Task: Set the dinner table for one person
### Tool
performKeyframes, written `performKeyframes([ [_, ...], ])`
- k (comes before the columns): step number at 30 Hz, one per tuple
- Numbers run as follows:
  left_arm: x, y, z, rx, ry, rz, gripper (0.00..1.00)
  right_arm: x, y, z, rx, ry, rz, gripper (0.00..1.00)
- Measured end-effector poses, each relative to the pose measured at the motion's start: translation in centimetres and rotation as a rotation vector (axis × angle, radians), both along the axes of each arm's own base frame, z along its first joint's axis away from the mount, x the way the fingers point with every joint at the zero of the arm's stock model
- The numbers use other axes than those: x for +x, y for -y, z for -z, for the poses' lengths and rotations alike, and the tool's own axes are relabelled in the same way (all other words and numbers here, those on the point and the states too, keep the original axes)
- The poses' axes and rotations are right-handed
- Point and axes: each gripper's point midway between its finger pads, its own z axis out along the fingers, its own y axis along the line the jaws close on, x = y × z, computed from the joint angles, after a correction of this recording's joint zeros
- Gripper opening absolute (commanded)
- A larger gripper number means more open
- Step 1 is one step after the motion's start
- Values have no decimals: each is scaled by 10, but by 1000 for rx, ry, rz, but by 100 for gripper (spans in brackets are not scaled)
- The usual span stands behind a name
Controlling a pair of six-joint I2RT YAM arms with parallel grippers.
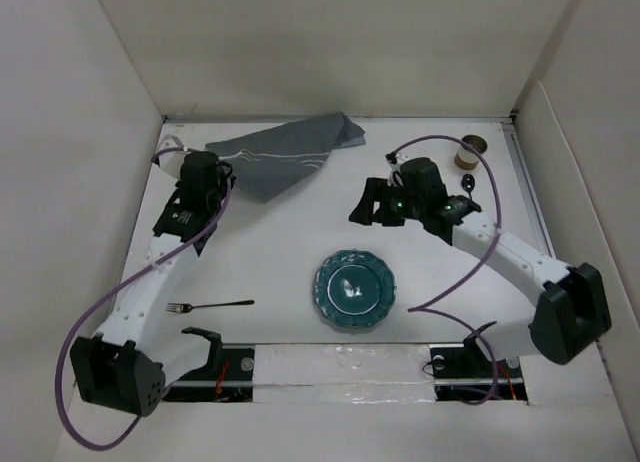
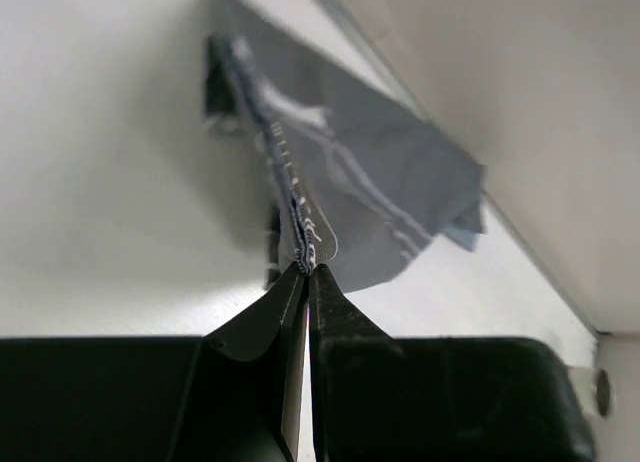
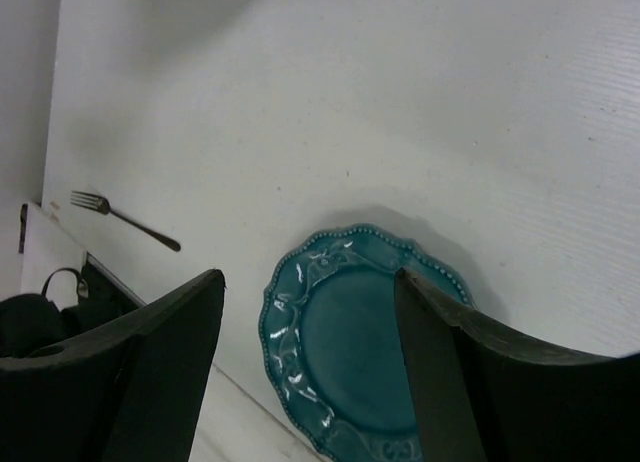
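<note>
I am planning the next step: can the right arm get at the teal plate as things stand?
Probably yes. The right gripper is open and empty, the teal plate lies bare on the dinner table close by, and nothing stands between them.

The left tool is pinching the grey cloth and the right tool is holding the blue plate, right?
No. The left tool pinches the grey cloth, but the right tool is open and holds nothing; the blue plate lies untouched. The right wrist view shows it.

top view looks down; right wrist shares its plate (image 1: 354, 290).
</note>
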Motion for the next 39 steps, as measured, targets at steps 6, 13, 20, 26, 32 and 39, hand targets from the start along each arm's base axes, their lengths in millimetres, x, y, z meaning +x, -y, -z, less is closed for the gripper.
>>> performKeyframes([
  [6, -11, 15, -63, 25, 131, 151, 0, 48, -32, 52, -8, -125, 38, 80],
  [13, -16, 40, -109, 76, 220, 344, 0, 97, -69, 83, 26, -172, 95, 84],
  [20, -34, 41, -136, 141, 287, 403, 0, 134, -114, 80, 125, -162, 136, 84],
  [26, -48, 47, -144, 179, 312, 445, 0, 158, -145, 92, 190, -193, 173, 75],
  [32, -52, 49, -140, 221, 297, 456, 0, 173, -163, 94, 272, -205, 196, 55],
  [39, -52, 44, -137, 238, 282, 433, 0, 191, -175, 51, 431, -137, 151, 85],
])
